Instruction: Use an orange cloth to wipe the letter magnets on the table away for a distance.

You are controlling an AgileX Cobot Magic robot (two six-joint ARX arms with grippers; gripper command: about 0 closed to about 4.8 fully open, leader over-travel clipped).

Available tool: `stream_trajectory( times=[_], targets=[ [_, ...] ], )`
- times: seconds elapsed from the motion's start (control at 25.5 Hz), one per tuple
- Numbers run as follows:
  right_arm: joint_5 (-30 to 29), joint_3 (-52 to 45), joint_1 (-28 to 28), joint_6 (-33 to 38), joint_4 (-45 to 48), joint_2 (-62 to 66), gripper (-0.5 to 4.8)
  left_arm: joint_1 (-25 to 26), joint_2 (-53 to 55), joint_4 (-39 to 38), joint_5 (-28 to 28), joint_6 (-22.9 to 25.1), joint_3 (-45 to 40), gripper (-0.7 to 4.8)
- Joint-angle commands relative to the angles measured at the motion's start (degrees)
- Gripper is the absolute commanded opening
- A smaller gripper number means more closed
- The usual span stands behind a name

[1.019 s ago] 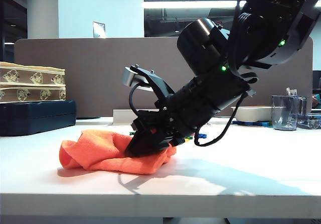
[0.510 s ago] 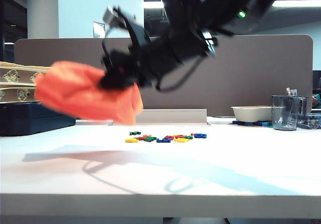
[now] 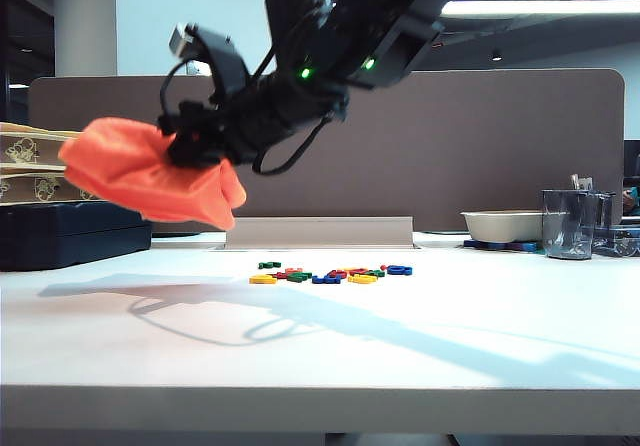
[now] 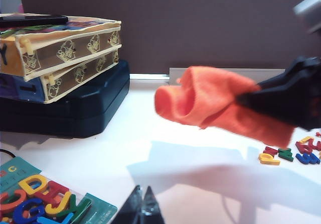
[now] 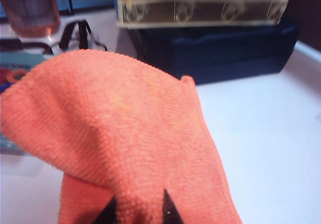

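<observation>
Orange cloth (image 3: 150, 178) | clamped in right gripper (image 3: 195, 146), held above table (image 3: 320, 356) | letter magnets (image 3: 330, 274) lie apart | left gripper (image 4: 141, 209) tips together, well above table

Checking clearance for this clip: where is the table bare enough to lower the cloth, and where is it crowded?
Bare: the table in front of the letter magnets, and left of them, below the orange cloth held by the right gripper. Crowded: the stacked boxes far left, the bowl and cup far right. The left gripper sits well above the table, shut.
</observation>
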Motion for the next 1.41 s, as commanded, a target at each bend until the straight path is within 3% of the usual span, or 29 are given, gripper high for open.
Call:
stream_trajectory(
  times=[0.04, 0.43, 0.59, 0.75, 0.98, 1.41],
  targets=[
    [0.7, 4.8, -0.3, 0.2, -2.4, 3.8, 0.9, 0.0, 0.0, 0.3, 0.2, -0.2, 0.2, -0.05],
    [4.1, 20.1, -3.5, 1.2, -16.8, 15.3, 0.95, 0.0, 0.0, 0.4, 0.2, -0.2, 0.3, -0.05],
    [5.3, 20.2, -4.9, 1.1, -17.5, 15.4, 0.95, 0.0, 0.0, 0.3, 0.2, -0.2, 0.3, -0.05],
    [5.4, 20.1, -6.2, 0.6, -24.0, 15.4, 0.95, 0.0, 0.0, 0.3, 0.2, -0.2, 0.3, -0.05],
    [5.6, 20.1, -6.2, -3.8, -29.0, 15.4, 0.95, 0.0, 0.0, 0.3, 0.2, -0.2, 0.3, -0.05],
    [10.8, 20.0, -7.8, -4.1, -33.7, 15.4, 0.95, 0.0, 0.0, 0.4, 0.2, -0.2, 0.3, -0.05]
  ],
)
